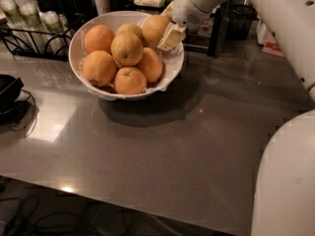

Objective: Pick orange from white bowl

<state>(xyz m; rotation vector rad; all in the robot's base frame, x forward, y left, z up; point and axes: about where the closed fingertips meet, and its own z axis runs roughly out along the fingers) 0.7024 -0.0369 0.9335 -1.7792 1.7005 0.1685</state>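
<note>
The white bowl (173, 63) stands at the back left of the grey table and holds several oranges. The orange (152, 27), large and yellowish, lies at the bowl's far right rim. My gripper (163, 33) reaches down from the upper right and is shut on this orange. One pale finger (171, 36) presses on its right side; the other is hidden behind the fruit. The orange still rests among the others in the bowl. A smaller yellowish fruit (130, 29) and deeper orange fruits (100, 67) lie beside it.
A black wire rack with cups (27, 26) stands behind the bowl to the left. A black object with cables (9, 91) sits at the left edge. Dark containers line the back. The robot's white body (288, 181) fills the lower right. The grey tabletop (167, 151) spreads in front.
</note>
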